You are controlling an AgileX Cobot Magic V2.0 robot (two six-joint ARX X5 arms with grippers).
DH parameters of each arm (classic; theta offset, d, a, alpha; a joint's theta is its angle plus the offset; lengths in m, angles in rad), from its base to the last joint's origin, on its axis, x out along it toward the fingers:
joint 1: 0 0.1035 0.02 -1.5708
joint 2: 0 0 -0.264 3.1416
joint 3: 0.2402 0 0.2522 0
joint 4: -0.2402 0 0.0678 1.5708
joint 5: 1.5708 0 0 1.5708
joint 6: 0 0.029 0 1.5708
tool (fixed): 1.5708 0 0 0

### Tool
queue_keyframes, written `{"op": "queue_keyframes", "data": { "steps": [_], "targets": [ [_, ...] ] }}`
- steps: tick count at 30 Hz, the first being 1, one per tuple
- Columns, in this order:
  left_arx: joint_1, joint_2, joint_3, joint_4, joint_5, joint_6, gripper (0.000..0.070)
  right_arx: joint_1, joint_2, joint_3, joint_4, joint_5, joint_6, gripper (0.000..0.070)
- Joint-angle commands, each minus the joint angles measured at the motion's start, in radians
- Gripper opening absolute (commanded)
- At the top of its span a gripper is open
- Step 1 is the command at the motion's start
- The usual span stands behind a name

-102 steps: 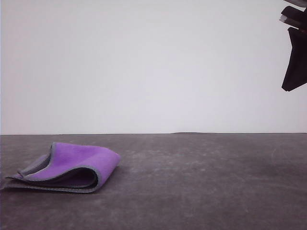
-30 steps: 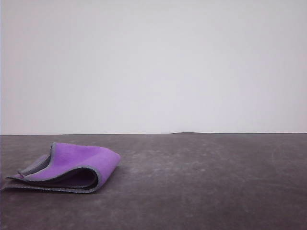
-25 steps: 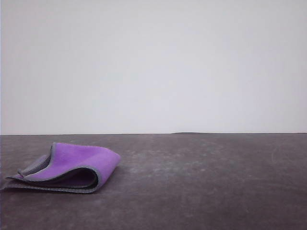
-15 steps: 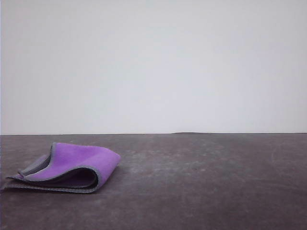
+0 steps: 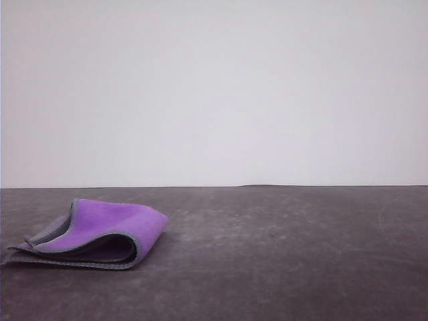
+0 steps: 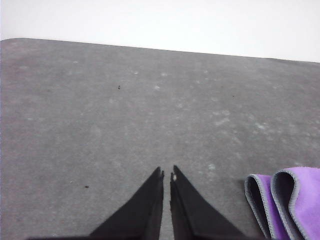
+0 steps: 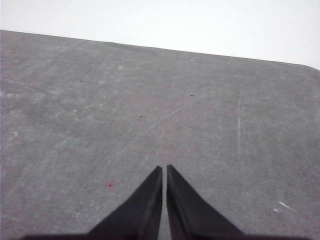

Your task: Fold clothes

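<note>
**Folded cloth lying at the bench's left**

I am seeing the purple cloth (image 5: 100,234) lying folded at about eight o'clock on the grey bench (image 5: 281,254). My left gripper (image 6: 166,172) and right gripper (image 7: 164,169) are both hanging clenched over bare bench, grasping nothing.

Only obstacle on the dark table (image 5: 281,254): a folded purple cloth (image 5: 100,231), lying near the front left corner, its looped edges raised a little off the surface. Open surface from the cloth's right side across to the right edge, and back to the far edge. Bare tabletop ahead of both closed grippers, left gripper (image 6: 166,175) just beside the cloth, right gripper (image 7: 164,169) over unobstructed table.
</note>
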Motion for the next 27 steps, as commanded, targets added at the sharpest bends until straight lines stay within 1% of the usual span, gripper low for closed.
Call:
{"op": "queue_keyframes", "data": {
  "steps": [1, 27],
  "targets": [
    [0.000, -0.001, -0.019, -0.008, -0.003, -0.005, 0.0016, 0.001, -0.002, -0.005, 0.010, 0.004, 0.014, 0.0010],
    [0.000, -0.001, -0.019, -0.008, -0.003, -0.005, 0.0016, 0.001, -0.002, -0.005, 0.010, 0.004, 0.013, 0.0010]
  ]
}}
